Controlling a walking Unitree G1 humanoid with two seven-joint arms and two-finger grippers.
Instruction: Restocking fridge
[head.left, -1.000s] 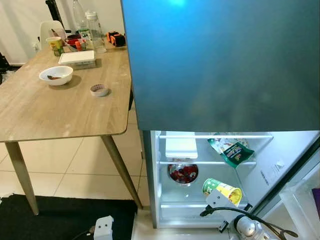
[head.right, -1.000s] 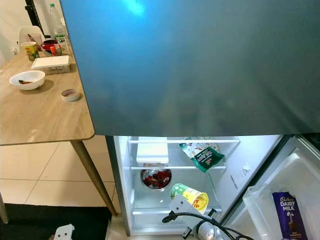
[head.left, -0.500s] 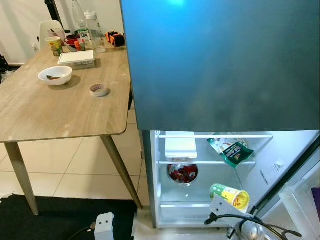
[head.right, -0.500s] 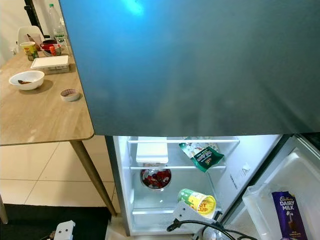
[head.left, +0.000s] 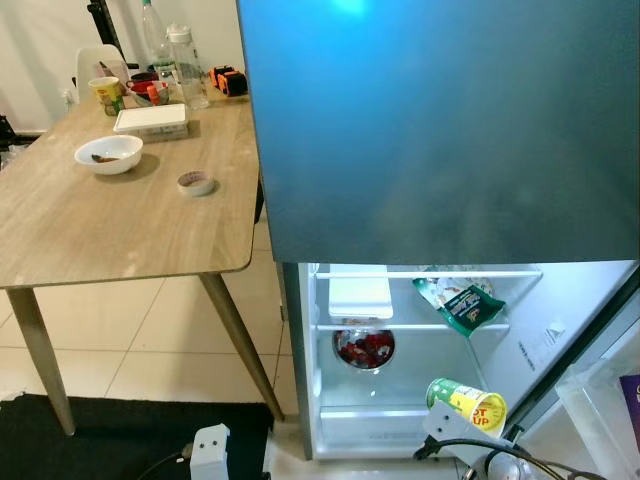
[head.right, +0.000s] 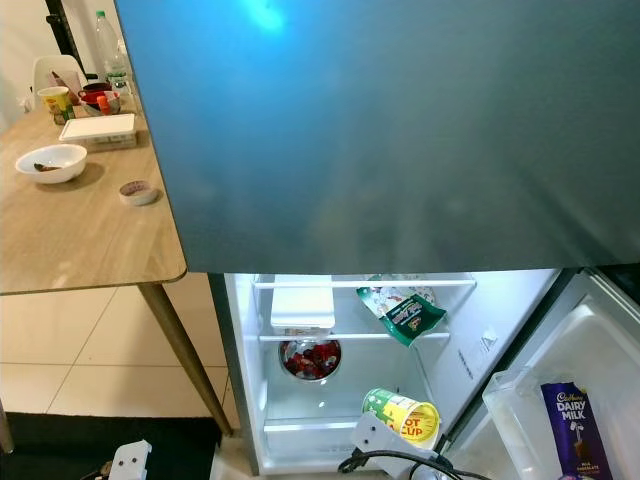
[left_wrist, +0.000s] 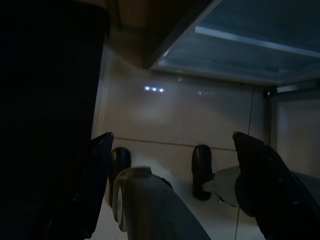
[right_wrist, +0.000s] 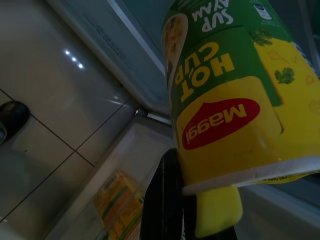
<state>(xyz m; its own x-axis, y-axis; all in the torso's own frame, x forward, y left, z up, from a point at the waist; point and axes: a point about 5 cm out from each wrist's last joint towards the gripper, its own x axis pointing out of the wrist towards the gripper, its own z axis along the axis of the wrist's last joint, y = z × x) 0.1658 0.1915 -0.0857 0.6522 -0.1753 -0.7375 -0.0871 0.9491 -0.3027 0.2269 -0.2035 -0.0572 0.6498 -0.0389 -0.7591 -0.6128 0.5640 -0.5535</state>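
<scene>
Lowered rightward, round green-yellow noodle cup (head.right: 402, 414), right gripper (right_wrist: 200, 210)

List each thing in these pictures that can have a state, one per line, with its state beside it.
Fridge door: open.
Fridge light: on, shelves lit.
Noodle cup: held, tipped on its side.
Right gripper: shut on the noodle cup.
Left gripper: jaws open, holding nothing.
Snack bag: lying tilted on the upper shelf.
Chocolate bar: standing in the door bin.
Bowl of red fruit: uncovered.
</scene>
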